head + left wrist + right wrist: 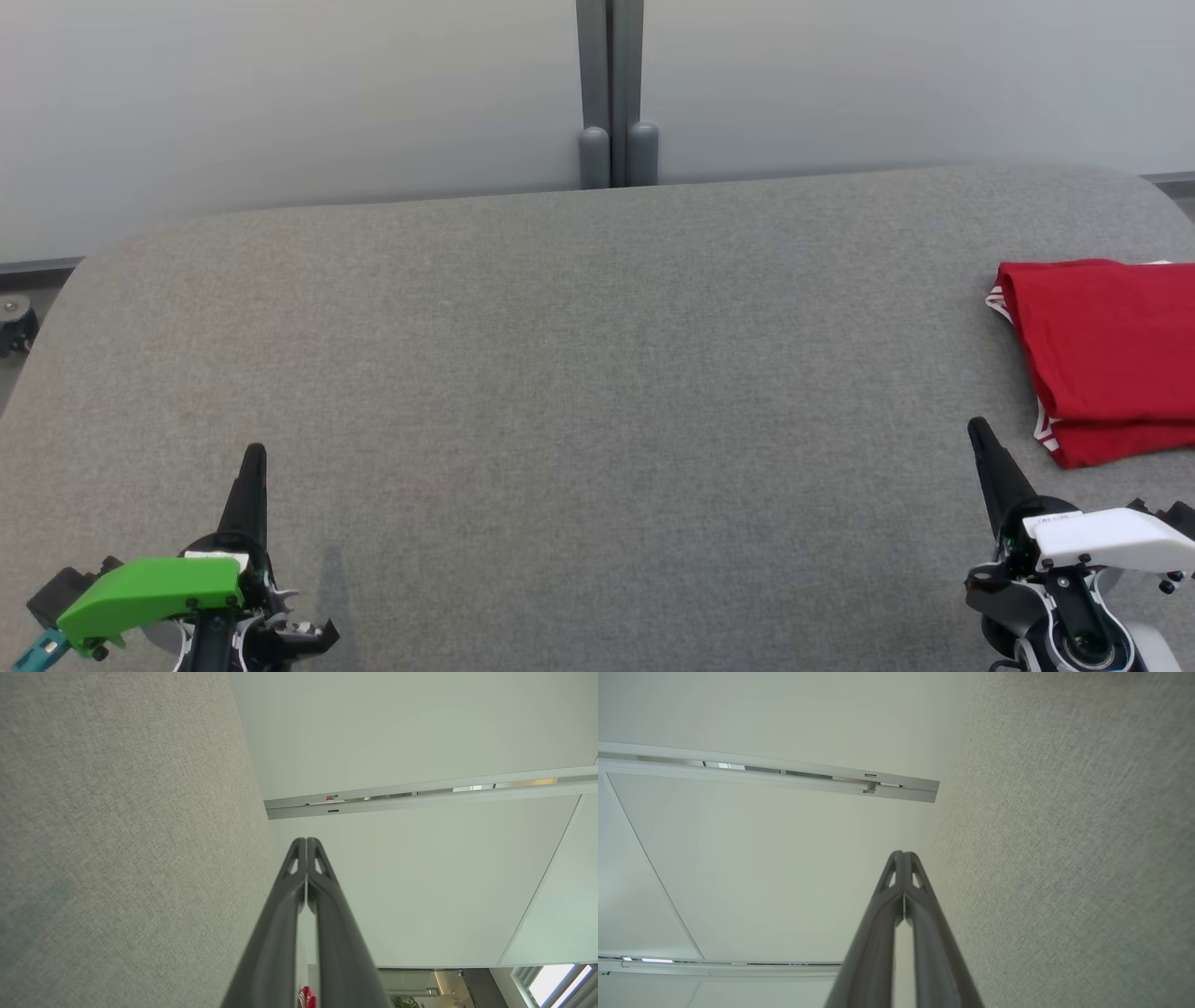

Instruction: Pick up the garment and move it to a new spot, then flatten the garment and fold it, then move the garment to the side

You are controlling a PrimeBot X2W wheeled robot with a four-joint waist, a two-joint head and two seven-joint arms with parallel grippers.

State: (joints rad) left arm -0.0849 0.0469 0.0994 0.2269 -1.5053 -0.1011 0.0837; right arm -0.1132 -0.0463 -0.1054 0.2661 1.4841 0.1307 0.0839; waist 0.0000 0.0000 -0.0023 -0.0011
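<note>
**Inspector:** Location of the garment?

**Assessor:** The red garment (1106, 359) lies at the right side of the grey table (560, 392). It is folded into a flat stack, with white-striped trim showing along its left edge. Its right part runs past the edge of the head view, so I cannot vouch for the whole fold.

**Inspector:** End effectors?

**Assessor:** The left gripper (254, 455) sits low at the left, fingers pressed together with nothing between them. The right gripper (978, 429) is likewise closed and empty, its tip near the garment's left edge but apart from it.

**Inspector:** Step in hand?

**Assessor:** In my judgement, the last one: the garment is folded and set aside. The next move calls only for a check. Any squaring of the stack would need the right fingers parted first.
</note>
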